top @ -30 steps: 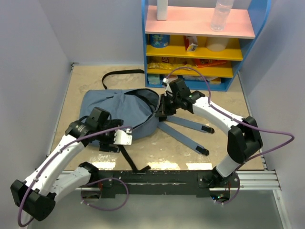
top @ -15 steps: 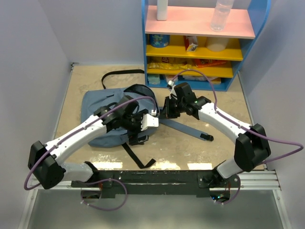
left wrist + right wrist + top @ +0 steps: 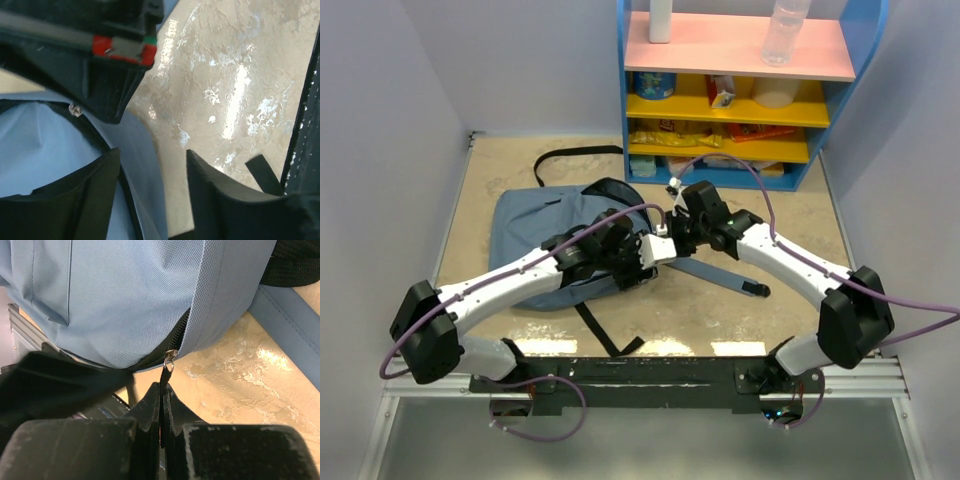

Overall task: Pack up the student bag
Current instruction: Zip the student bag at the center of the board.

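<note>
The grey-blue student bag (image 3: 535,240) lies flat on the table, its zipped opening at the right end, and it fills the upper left of the right wrist view (image 3: 125,295). My right gripper (image 3: 672,236) is shut on the black zipper pull (image 3: 164,374) at the bag's lower edge, its jaws pressed together (image 3: 162,395). My left gripper (image 3: 655,250) is right next to it, jaws open (image 3: 152,167), with the bag's rim (image 3: 142,150) between the fingers. The dark zipper track (image 3: 92,130) and pale lining (image 3: 35,145) show there. Grey-blue shoulder straps (image 3: 720,275) trail right.
A blue shelf unit (image 3: 865,60) with pink and yellow boards holds bottles and snack packs at the back right. A thin black webbing strap (image 3: 570,155) loops behind the bag, another (image 3: 605,335) runs toward the front rail (image 3: 720,370). Grey walls stand close on both sides.
My left arm has swung right across the bag, bringing its gripper to the opening beside the right gripper. The right gripper has stayed shut on the zipper pull, shifting slightly.
</note>
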You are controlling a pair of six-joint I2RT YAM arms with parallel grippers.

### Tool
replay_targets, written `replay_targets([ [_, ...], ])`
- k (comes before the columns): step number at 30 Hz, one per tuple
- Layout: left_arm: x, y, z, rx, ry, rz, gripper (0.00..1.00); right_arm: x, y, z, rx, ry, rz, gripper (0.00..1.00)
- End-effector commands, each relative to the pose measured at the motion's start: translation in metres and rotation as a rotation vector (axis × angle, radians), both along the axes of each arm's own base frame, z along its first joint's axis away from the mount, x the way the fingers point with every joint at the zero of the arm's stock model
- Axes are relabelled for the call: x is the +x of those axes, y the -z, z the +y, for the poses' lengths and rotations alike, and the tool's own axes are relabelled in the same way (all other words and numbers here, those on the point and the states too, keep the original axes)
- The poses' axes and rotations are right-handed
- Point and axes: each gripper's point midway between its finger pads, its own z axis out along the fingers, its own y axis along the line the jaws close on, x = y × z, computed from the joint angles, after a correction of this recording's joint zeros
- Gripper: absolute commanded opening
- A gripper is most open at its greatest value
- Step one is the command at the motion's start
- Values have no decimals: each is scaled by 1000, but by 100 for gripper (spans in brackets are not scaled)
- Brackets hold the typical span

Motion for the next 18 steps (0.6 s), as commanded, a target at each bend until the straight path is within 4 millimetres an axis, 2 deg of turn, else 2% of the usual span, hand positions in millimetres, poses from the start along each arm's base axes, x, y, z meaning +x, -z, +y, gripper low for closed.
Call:
replay_targets([
  [1, 5, 1, -14, -25, -3, -18, 51, -1, -30, 1, 39, 2, -54, 0],
  [2, 5, 4, -14, -17, -1, -18, 35, -1, -31, 0, 39, 5, -58, 0],
  [4, 5, 7, -12, -4, -4, -20, 20, -3, -29, -1, 32, -2, -54, 0],
  [5, 4, 14, -9, 7, -5, -15, 10, -4, -29, -1, 31, -4, -51, 0],
  [7, 4, 17, -6, 14, -11, -22, 0, -4, -30, -1, 32, -5, -51, 0],
  [11, 4, 24, 3, 34, -24, -48, 0, -2, -34, -1, 26, -3, -57, 0],
  [14, 6, 15, 6, 23, -35, -70, 3, -4, -33, -2, 24, -7, -56, 0],
  [17, 8, -3, 8, 3, -59, -92, 40, -6, -28, -3, 19, -7, -45, 0],
  [18, 8, -7, 9, 0, -65, -101, 43, -7, -24, -4, 17, -4, -36, 0],
])
